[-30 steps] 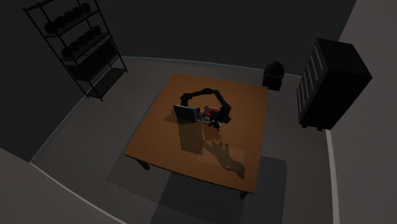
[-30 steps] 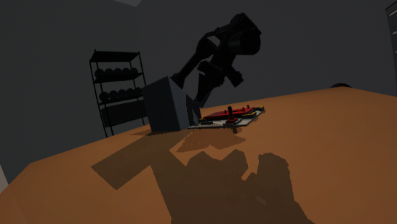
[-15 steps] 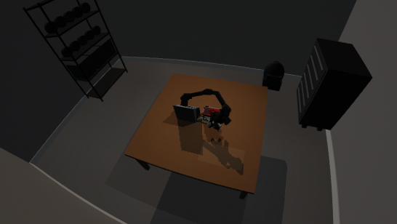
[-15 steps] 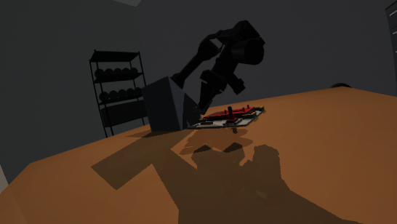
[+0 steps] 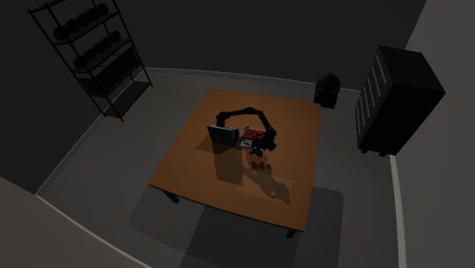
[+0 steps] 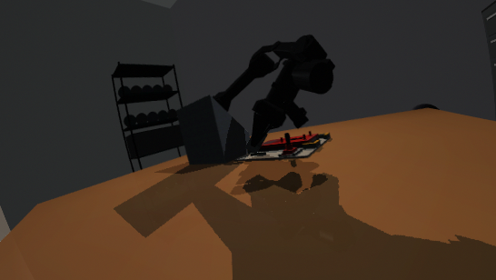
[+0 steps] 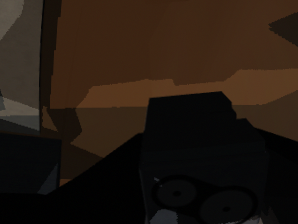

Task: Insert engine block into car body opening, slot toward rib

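Observation:
My gripper [image 5: 257,151] [image 6: 255,146] [image 7: 190,139] is shut on a dark block with two round cylinder faces, the engine block [image 7: 200,122]. The block fills the space between the fingers in the wrist view; its slot side cannot be made out. In the top view the gripper hangs low near the front edge of the pale board. The red car body [image 5: 249,132] [image 6: 274,145] lies on that board, behind the gripper, partly hidden by the arm. Its opening cannot be made out. In the wrist view the block is over bare table, right of the board.
The pale board [image 6: 302,155] [image 7: 20,75] also carries small parts, among them a dark upright peg [image 6: 287,141]. A tall grey-blue box [image 5: 223,136] [image 6: 204,132] [image 7: 27,162] stands left of the board, close to the gripper. Both stand on the wooden table [image 5: 196,174] [image 6: 409,182].

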Robot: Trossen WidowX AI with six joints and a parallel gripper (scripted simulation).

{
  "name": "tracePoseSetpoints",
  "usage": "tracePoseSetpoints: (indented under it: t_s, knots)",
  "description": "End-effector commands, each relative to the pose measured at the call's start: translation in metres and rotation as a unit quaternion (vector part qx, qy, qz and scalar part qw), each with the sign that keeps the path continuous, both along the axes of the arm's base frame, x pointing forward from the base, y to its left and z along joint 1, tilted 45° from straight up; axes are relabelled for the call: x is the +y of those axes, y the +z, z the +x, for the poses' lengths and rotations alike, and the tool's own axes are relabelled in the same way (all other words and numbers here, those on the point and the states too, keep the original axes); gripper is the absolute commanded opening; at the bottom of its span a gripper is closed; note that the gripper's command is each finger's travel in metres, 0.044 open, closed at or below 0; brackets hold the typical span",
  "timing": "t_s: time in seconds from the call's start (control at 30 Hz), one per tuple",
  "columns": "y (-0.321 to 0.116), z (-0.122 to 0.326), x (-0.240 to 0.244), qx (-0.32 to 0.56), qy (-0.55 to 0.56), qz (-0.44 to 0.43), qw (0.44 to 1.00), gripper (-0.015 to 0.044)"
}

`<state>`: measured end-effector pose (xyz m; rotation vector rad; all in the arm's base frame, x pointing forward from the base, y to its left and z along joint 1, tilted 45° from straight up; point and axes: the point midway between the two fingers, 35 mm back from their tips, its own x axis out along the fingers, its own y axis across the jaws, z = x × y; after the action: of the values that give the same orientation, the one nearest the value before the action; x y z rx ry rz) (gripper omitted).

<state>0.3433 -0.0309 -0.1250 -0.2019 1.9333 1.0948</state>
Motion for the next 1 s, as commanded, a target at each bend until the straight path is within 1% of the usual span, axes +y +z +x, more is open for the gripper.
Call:
tracePoseSetpoints:
  t_s: [0.0, 0.8, 0.93, 0.97]
  knots:
    - [-0.006, -0.001, 0.007, 0.002, -0.001, 0.0, 1.0, 0.0]
    - [-0.032, -0.003, 0.033, 0.003, -0.001, 0.001, 1.0, 0.0]
    - [-0.03, -0.004, 0.029, 0.003, -0.001, 0.001, 1.0, 0.0]
    - [-0.029, -0.004, 0.027, 0.005, 0.001, 0.001, 1.0, 0.0026]
